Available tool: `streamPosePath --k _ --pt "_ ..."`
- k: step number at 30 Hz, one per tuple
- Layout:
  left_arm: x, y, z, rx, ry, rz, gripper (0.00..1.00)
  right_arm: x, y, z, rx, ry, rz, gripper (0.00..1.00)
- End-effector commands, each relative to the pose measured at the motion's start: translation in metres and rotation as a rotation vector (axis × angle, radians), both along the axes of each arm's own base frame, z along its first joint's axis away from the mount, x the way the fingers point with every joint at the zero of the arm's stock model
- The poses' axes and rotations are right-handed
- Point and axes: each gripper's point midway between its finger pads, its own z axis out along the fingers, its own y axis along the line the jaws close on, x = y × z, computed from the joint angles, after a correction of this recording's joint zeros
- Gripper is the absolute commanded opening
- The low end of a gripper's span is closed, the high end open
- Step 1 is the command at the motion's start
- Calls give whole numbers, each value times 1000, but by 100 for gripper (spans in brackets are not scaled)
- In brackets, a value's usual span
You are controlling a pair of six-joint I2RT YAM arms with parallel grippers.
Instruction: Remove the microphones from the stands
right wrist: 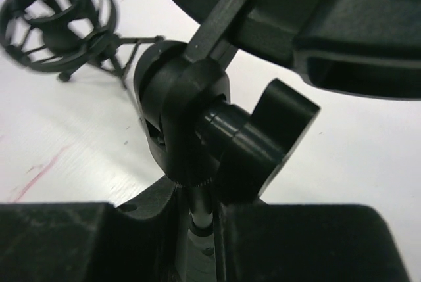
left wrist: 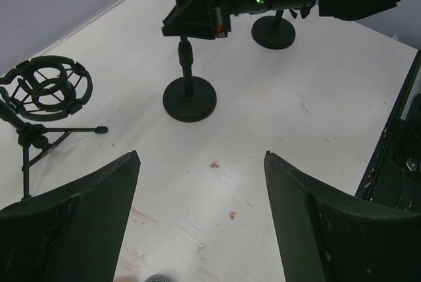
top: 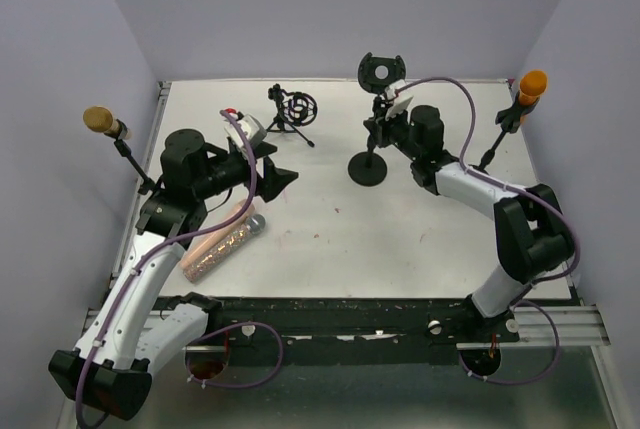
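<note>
We see the pink microphone (top: 222, 242) lying on the table (top: 400, 239) at lower left of the top view, partly under the left arm (top: 150, 259). Our left fingers (left wrist: 79, 223) are spread, holding nothing. Our right fingers (right wrist: 66, 242) clench the stand (top: 367, 170) pole at centre.

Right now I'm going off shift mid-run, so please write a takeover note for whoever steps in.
The left hand is open and empty, above the table.
The right hand is shut on the stand, gripping its pole below the clip.
The microphone lies on the left side of the table; the clip is empty.
Done: microphone off the stand.
Left: probably just release the stand and pull both arms back.
</note>
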Motion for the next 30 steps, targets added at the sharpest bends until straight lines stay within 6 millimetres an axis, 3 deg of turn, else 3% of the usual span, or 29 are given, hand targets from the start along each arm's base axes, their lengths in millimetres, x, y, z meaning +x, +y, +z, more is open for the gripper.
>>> streamPosePath --k 1,6,10,12,14,17,20,25,30 --pt "7 -7 15 -47 -14 -6 84 -63 18 -21 19 125 225 10" --pt "7 -19 14 -75 15 -48 84 -104 25 -23 62 190 349 6" --pt "4 -29 6 -58 21 -97 82 -122 17 -31 54 210 350 6" --pt "0 -35 2 -49 23 -134 81 -128 13 -33 37 216 349 22" --pt "-2 -38 -2 -44 34 -145 81 -128 10 -24 37 212 333 48" --pt "-7 -42 -5 -31 44 -167 81 -124 6 1 44 189 290 61" --pt "-9 -43 -10 -25 50 -173 81 -121 1 28 68 189 245 63" --pt "-11 -43 -15 -20 55 -171 81 -131 4 61 113 192 270 64" --pt "-11 -44 -18 -23 60 -165 81 -105 -9 71 112 188 117 64"
